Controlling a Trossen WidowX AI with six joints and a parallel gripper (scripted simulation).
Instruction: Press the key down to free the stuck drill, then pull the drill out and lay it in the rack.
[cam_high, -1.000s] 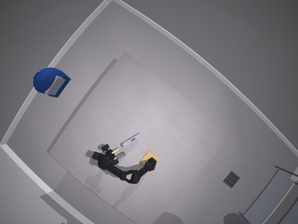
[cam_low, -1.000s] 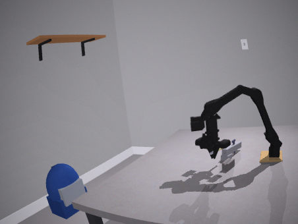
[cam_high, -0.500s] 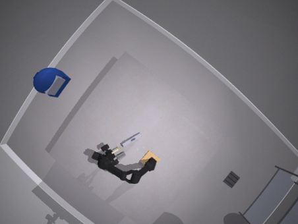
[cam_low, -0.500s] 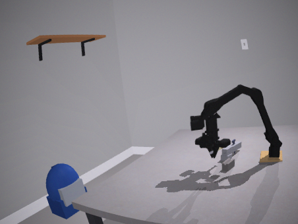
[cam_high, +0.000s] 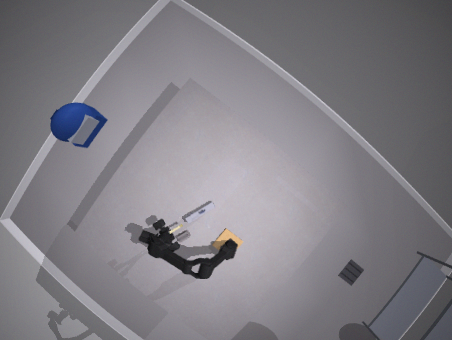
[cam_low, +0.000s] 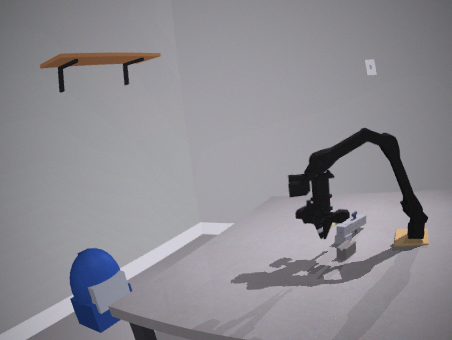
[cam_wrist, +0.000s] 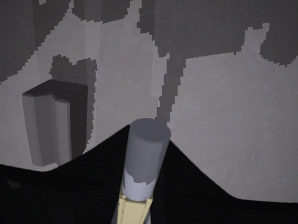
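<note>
The drill, a grey cylinder with a yellow part (cam_high: 176, 228) (cam_wrist: 145, 160), is held off the table; its yellow part also shows in the exterior view (cam_low: 335, 224). My gripper (cam_high: 165, 235) (cam_low: 324, 235) (cam_wrist: 142, 134) points down and is shut on the drill. The yellow part points towards the near end of a long pale block (cam_high: 190, 216) (cam_low: 350, 230); whether its tip is clear of the block is hard to tell. The small dark blue key (cam_high: 201, 212) (cam_low: 354, 215) is on the block. The grooved grey rack (cam_high: 182, 235) (cam_low: 346, 252) (cam_wrist: 47, 130) is beside the drill, lower down.
The arm's orange base plate (cam_high: 226, 235) (cam_low: 400, 236) is right of the block. The grey table (cam_low: 190, 305) has an edge near a blue object with a grey panel (cam_high: 75, 122) (cam_low: 95, 280). An orange wall shelf (cam_low: 110, 59) hangs high at the back left.
</note>
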